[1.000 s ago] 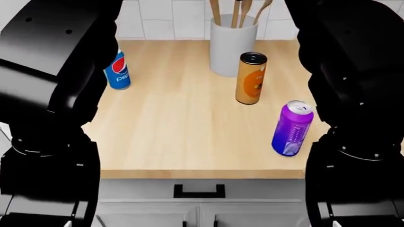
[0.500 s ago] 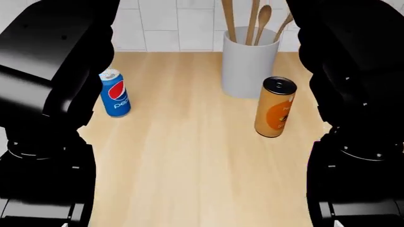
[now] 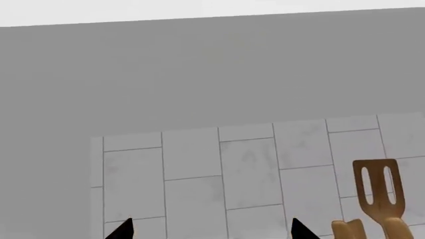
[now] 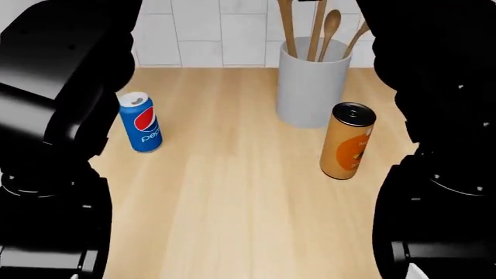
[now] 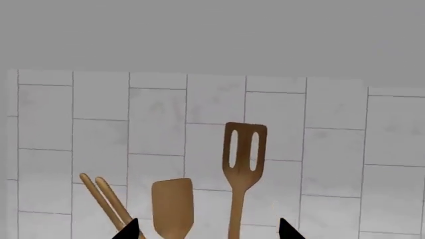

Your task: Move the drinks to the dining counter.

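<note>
Up in front of the tiled wall, both grippers hang high with nothing in them. The left gripper (image 3: 211, 230) shows only two dark fingertips spread wide apart, tile between them; the right gripper (image 5: 207, 229) is the same, tips set apart with the wooden spatulas (image 5: 244, 149) showing in the gap. Neither is anywhere near a can.

Lower down, on the tan worktop (image 4: 232, 192), the blue Pepsi can (image 4: 141, 122) stands upright toward the left arm's side, well apart from the rest. The orange can (image 4: 347, 140) stands upright toward the right arm's side, just beside the white utensil crock (image 4: 310, 87) but not visibly touching it. The purple can is not in sight, and neither is the dining counter.

These cans look light, thin-walled and slick, so I'd expect them to topple or skid if nudged off-centre, and to dent under a hard squeeze. A hold around the middle of the body, fingers on opposite sides, seems safest. The orange one wants an approach from the side away from the crock.
</note>
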Available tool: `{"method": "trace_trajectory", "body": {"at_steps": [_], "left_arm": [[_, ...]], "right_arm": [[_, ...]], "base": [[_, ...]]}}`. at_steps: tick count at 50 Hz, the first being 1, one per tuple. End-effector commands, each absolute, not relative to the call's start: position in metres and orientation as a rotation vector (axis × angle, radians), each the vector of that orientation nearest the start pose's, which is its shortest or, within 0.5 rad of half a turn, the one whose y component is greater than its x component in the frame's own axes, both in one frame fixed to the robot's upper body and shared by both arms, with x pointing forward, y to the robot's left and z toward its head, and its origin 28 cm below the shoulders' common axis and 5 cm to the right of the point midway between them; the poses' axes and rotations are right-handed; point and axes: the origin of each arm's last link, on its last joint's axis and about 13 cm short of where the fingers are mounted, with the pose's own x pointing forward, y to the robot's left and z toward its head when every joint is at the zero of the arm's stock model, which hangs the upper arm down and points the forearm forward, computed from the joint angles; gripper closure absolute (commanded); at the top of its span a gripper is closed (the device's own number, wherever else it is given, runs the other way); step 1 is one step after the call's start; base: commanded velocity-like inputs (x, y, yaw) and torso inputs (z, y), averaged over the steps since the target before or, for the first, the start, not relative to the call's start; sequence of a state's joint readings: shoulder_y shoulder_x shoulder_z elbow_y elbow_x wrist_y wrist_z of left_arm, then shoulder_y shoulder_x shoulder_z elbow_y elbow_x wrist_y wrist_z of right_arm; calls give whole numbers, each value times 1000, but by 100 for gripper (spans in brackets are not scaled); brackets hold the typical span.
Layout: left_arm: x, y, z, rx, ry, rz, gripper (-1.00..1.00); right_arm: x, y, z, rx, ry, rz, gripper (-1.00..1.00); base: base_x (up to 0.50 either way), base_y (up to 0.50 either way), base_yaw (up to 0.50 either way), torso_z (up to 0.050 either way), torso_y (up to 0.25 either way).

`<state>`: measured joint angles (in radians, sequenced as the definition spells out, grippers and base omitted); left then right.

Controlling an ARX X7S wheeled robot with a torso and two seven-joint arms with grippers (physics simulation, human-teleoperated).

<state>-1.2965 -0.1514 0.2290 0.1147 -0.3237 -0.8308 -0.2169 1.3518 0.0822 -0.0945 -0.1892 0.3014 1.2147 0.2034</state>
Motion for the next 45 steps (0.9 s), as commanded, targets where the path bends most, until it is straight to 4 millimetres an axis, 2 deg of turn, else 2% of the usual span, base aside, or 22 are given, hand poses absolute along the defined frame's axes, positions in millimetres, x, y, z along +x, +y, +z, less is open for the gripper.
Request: {"method": "trace_trajectory", "body": {"at_steps": [1,3,6,9,14,19,24,28,37,45], "left_arm": [[324,190,368,83,-529,-70,-100],[323,189,369,81,-532,-73,-100],[323,190,368,82,-530,-71,-100],[322,193,368,82,-530,-65,-100],[323,197,368,75,-524,-55,-100],[322,195,370,65,-523,-72,-100],[324,194,369,76,-518,-75,-100],[323,194,369,75,-519,-74,-100],[324,195,366,72,-517,-72,-100],[325,194,367,77,-514,-74,-100]], "right_arm": [[276,-82,384,25,-129,-65,-100],[274,-74,386,17,-46,-84,-100],[242,-58,391,21,-123,-132,-100],[210,-53,388,-23,-67,100,-100],[192,-59,391,-31,-75,74,-100],[198,-64,392,-42,-35,26,-100],[215,-70,388,-20,21,-9,-100],[218,-69,388,-14,31,-10,-100],[227,-71,378,-30,83,-42,-100],[238,-79,361,-26,218,-102,-100]], "base": [[0,0,0,0,0],[0,0,0,0,0],[0,0,0,0,0],[0,0,0,0,0],[0,0,0,0,0],[0,0,0,0,0],[0,0,0,0,0],[0,0,0,0,0],[0,0,0,0,0],[0,0,0,0,0]]}}
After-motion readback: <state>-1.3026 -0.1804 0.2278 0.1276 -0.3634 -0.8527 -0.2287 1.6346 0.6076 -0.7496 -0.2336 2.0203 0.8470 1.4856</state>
